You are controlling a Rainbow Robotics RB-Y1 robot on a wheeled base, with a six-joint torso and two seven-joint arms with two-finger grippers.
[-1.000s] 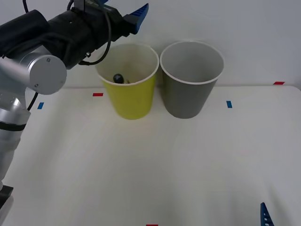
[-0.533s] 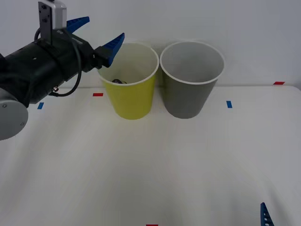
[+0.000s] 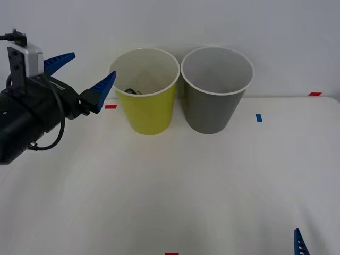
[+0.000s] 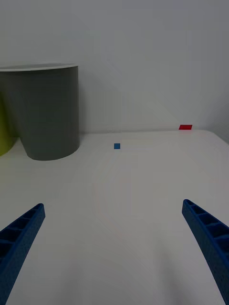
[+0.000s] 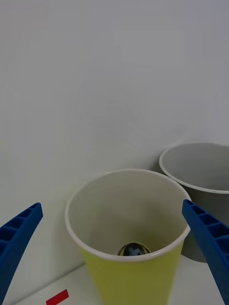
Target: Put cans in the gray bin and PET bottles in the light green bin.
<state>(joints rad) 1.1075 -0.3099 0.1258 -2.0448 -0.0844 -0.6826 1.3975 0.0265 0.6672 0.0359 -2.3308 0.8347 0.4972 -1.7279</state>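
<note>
Standing on the white table [image 3: 175,186], largest first: the gray bin [image 3: 215,90] on the right and the light green bin [image 3: 144,91] just beside it on the left, rims near or touching, both upright at the far side. No cans lie anywhere on the table. Small red and blue tape marks dot the surface.

Left gripper [image 3: 79,74]: raised above the table, left of the light green bin and well above its rim, fingers spread wide, nothing between them. Its wrist camera looks straight into that bin.

PET bottle [image 5: 133,249]: down at the bottom of the light green bin, only the dark cap end visible past the rim. Judged as sorted correctly.

Right gripper [image 4: 114,248]: low at the near right of the table, fingers splayed apart and empty; one blue fingertip pokes into the front view at the near right corner. Looks idle.

Risks, as judgement:
- Left gripper's nearer fingertip sits well above the light green rim. A swing rightward at rim height could clip the rim; the bin looks light, so it could tip and spill the bottle, or shove the gray bin.
- Bins stand so close that a knock to one likely moves both.
- Gray bin appears empty inside.
</note>
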